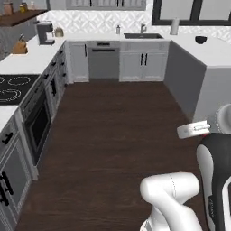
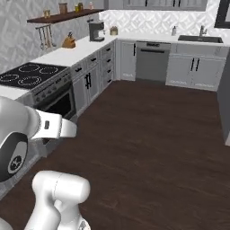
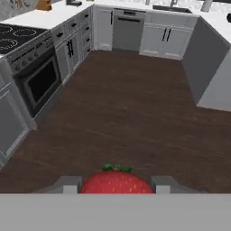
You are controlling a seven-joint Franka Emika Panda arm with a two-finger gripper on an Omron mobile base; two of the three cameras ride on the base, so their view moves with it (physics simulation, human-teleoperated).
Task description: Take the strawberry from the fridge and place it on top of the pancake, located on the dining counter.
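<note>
The strawberry (image 3: 116, 182), bright red with a small green top, sits between my two dark fingertips (image 3: 70, 185) at the bottom of the hand view. My gripper (image 3: 116, 186) is shut on it, one finger on each side. The hand is held above the dark wood floor (image 3: 122, 108) and looks down the kitchen aisle. The fridge and the pancake are out of view.
On the left run a black cooktop (image 1: 13, 88) and an oven (image 1: 38, 122). A dishwasher (image 1: 103, 61) and a sink (image 1: 142, 35) line the far wall. A grey-sided counter (image 1: 198, 67) with a black bowl (image 1: 200, 39) juts out on the right. Open floor (image 1: 113, 135) lies between.
</note>
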